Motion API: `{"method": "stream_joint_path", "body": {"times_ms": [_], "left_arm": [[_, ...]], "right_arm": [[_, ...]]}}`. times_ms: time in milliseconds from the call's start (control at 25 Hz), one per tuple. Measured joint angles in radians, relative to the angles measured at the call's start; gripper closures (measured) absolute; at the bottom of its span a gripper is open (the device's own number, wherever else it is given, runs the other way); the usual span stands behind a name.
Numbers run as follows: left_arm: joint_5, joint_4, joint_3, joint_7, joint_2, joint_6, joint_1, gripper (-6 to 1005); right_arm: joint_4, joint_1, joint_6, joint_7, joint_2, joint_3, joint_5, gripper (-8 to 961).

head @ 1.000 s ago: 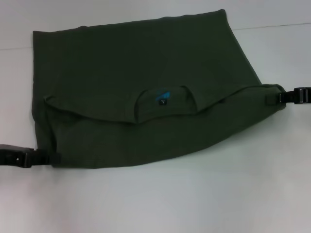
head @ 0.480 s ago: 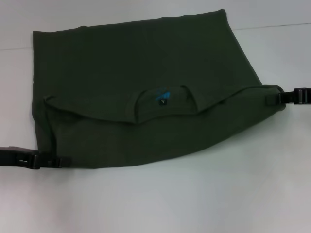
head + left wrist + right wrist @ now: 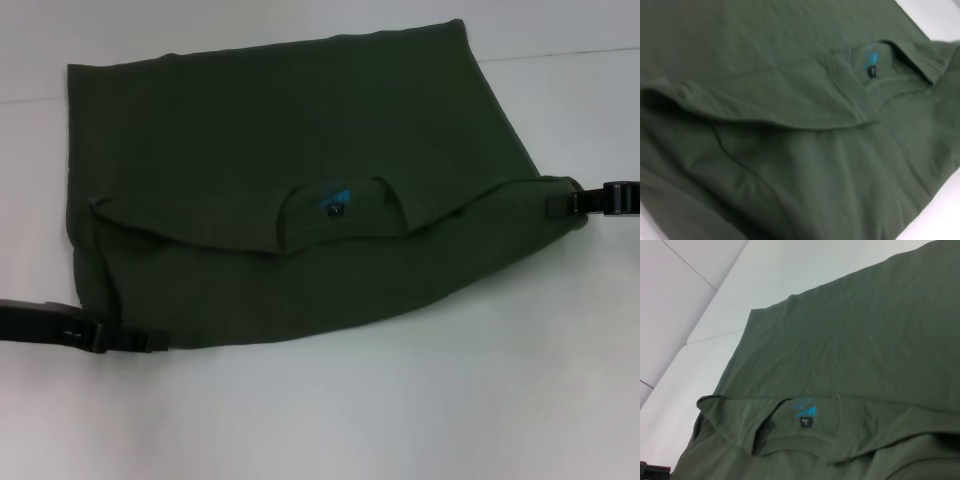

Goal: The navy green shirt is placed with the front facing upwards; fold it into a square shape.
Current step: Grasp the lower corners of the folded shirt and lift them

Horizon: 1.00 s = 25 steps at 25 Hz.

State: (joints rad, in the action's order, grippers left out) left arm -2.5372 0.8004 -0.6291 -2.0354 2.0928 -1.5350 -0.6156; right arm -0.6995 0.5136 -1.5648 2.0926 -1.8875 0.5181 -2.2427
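Olive-green cotton, soft and limp — the navy green shirt (image 3: 300, 190) lies flat on the white table (image 3: 400, 420) in the head view, its near part folded over so the collar (image 3: 340, 212) with a black label and blue logo faces up mid-cloth. Print not visible. Left gripper (image 3: 135, 340) sits low at the shirt's near-left corner, fingers at or just under the hem; right gripper (image 3: 575, 200) is at the right corner of the folded edge, tips against the cloth. Both look closed down narrow, but whether either really has cloth pinched — cannot tell.

Left wrist view: only shirt (image 3: 790, 150), no fingers in shot. Folded layer shows a loose rolled edge and soft creases, collar (image 3: 880, 65) further off. Judgement: light, floppy, will sag and drag, layers may slide apart if lifted by one ply only.

Right wrist view: shirt (image 3: 865, 340) spread smooth toward the far hem, collar label (image 3: 806, 421) close by, bare table (image 3: 715, 315) beyond; a dark bit at the frame's edge is probably the left gripper (image 3: 652, 472).

Best holds, as a guess — corners of the folded edge, pinching both layers, both arms lifting evenly.

Surface is smooth, plain white with a faint seam line; cloth should slide easily on it. Nothing else of the room shows.
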Motion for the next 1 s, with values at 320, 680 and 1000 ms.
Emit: {"method": "stream_joint_path", "body": {"times_ms": [320, 680, 1000], "left_arm": [[0.000, -0.004, -0.027, 0.000, 0.012, 0.014, -0.012, 213], [-0.004, -0.004, -0.029, -0.007, 0.013, 0.041, -0.013, 257], [-0.008, -0.005, -0.027, -0.013, 0.010, 0.052, -0.013, 553]], "right_arm": [[0.000, -0.001, 0.002, -0.003, -0.001, -0.001, -0.001, 919], [0.001, -0.001, 0.002, -0.003, -0.001, -0.006, -0.001, 918], [0.002, 0.003, 0.005, -0.005, -0.002, -0.007, 0.000, 918]]}}
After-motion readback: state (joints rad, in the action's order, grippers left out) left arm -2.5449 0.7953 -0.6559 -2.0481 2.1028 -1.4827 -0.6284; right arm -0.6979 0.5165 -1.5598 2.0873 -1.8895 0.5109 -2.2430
